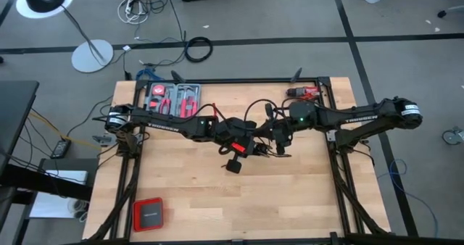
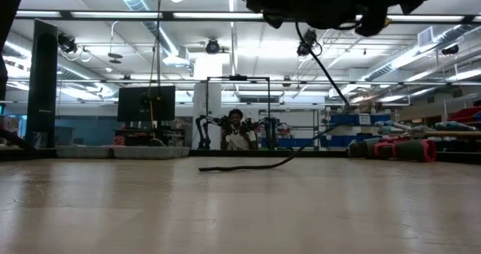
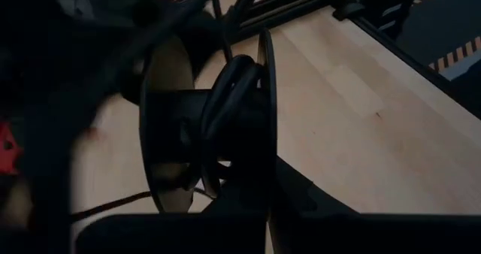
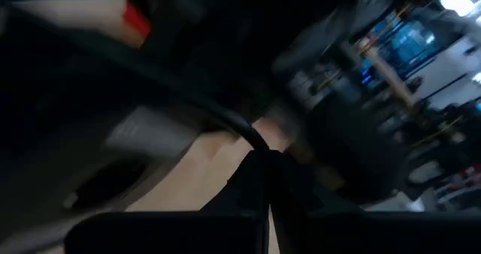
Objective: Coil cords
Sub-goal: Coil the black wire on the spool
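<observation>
A thin black cord (image 2: 248, 164) (image 2: 331, 74) lies partly on the table near its middle and rises to the grippers. In the high view both arms meet over the table's middle. My left gripper (image 1: 243, 149) is at a black spool (image 3: 210, 126) with turns of cord round its hub (image 3: 229, 96). My right gripper (image 1: 279, 138) is just to its right, shut on the cord (image 4: 225, 119). A loose stretch of cord (image 1: 254, 109) loops toward the far side. My left gripper holds the black spool by the thin edge of a flange; the spool and the gripper's own body hide the exact place. The spool stands on edge, clear of the table, its flanges upright. My right gripper pinches the thin cord (image 4: 254, 140) between its two fingertips, the fingers lying across it. The cord runs away from the fingers toward the spool, lifted off the table there.
A tray of red-handled tools (image 1: 172, 100) lies at the far left, a red drill (image 1: 304, 93) at the far right, and a red and black box (image 1: 148, 214) at the near left corner. The black frame rail (image 1: 250, 80) runs along the far edge.
</observation>
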Robot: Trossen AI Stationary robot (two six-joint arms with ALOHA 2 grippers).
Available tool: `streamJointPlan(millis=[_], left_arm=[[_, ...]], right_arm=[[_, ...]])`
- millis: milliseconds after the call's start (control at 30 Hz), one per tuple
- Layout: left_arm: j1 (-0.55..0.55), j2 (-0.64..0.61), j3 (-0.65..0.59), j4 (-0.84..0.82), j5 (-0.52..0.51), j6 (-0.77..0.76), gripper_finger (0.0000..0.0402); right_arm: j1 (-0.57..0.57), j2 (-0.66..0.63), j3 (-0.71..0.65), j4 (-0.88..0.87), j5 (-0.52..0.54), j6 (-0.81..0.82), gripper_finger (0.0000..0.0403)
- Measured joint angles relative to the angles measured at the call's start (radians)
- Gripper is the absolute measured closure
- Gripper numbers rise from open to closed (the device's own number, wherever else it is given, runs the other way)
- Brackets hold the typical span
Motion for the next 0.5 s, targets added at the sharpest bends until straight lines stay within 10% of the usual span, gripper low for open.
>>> streamJointPlan(millis=[500], left_arm=[[0.000, 0.000, 0.000, -0.010, 0.010, -0.004, 0.0401]], right_arm=[[0.000, 0.069, 0.090, -0.088, -0.059, -0.056, 0.0395]])
